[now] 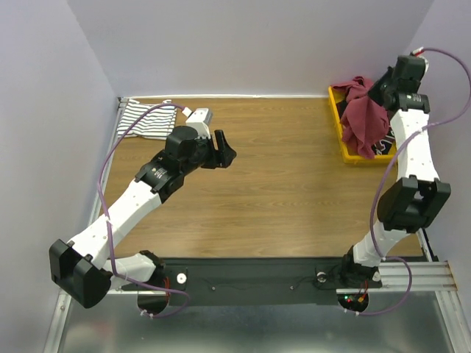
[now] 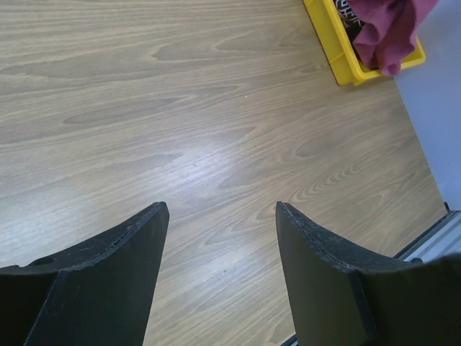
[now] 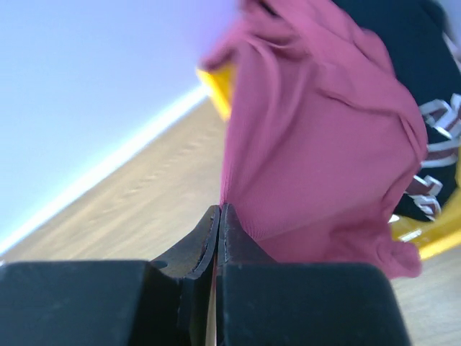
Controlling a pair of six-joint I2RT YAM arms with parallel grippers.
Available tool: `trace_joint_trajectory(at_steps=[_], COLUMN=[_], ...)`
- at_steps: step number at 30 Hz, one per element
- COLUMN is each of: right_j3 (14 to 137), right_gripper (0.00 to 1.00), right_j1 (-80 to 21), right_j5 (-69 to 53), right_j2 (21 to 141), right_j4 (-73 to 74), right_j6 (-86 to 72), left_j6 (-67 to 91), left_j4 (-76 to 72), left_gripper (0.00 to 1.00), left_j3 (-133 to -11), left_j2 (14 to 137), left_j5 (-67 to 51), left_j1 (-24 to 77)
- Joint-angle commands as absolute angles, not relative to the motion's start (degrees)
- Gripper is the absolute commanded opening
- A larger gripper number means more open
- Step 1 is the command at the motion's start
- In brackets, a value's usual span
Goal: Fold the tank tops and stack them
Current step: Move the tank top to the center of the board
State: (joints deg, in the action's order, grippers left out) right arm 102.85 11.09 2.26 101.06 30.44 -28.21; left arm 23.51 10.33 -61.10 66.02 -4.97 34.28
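The maroon tank top (image 1: 364,114) hangs bunched over the yellow bin (image 1: 339,125) at the far right. My right gripper (image 1: 374,91) is shut on an edge of it; in the right wrist view the closed fingertips (image 3: 220,209) pinch the maroon cloth (image 3: 324,144). The white striped tank top (image 1: 147,119) lies in a compact pile at the table's far left corner. My left gripper (image 1: 224,152) is open and empty, held over the bare wood right of the striped top. Its jaws (image 2: 220,209) stand wide apart. The maroon top (image 2: 389,29) shows at the left wrist view's top right.
The yellow bin (image 3: 220,83) also holds a black garment with white print (image 3: 425,72) under the maroon top. The bin (image 2: 335,50) stands against the right wall. Grey walls close in the table at the back and sides. A metal rail runs along the left edge (image 1: 118,125).
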Motion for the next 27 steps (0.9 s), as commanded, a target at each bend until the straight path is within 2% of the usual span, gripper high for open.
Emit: trace_joint_trajectory(at_steps=[1,7,10,16,17,18,19,20,23,24,27], right_j3=[109.8,110.3,104.4,82.5,79.7,77.0,71.2,68.9,61.0,59.6,53.8], right_gripper=[0.00,0.00,0.00,0.02,0.19,0.28,0.52,0.60,0.74,0.74,0.73], right_j1=[6.5,-11.1,-18.8,-29.7,-30.7,-30.8,-30.9,-30.9,-31.0,-30.9,-30.9], right_j5=[-0.9,1.6,3.0,4.0,4.2,4.5,5.1,5.7,8.2,8.9,7.6], right_j2=[91.5,85.2,83.5,79.6,79.4,78.0,77.1,75.8,70.2,69.2,66.2], right_j4=[30.8,32.2,32.2,28.7,28.0,27.4,27.0,26.5,25.3,25.3,25.0], right_j6=[-25.6,-24.6,-25.5,-28.9,-29.7,-30.3,-31.8,-32.7,-35.0,-35.3,-37.3], left_j6=[24.5,28.6,31.5,36.6,37.6,38.0,38.3,38.7,40.2,40.7,41.3], left_j4=[7.6,6.7,6.8,6.1,6.1,5.9,5.9,6.1,5.4,5.0,2.7], left_gripper=[0.73,0.73,0.73,0.72,0.72,0.72,0.70,0.69,0.60,0.54,0.49], left_j3=[-61.1,-60.0,-58.7,-52.8,-52.1,-50.3,-49.4,-48.6,-43.3,-41.9,-36.4], left_j2=[65.7,64.5,63.5,60.1,59.5,59.2,59.2,59.2,59.8,59.9,61.3], left_j5=[-5.4,-1.5,-0.4,2.9,3.8,4.1,4.1,3.9,2.1,1.8,0.8], left_j1=[33.9,33.5,32.4,29.3,28.8,28.6,28.0,27.8,27.6,27.6,27.7])
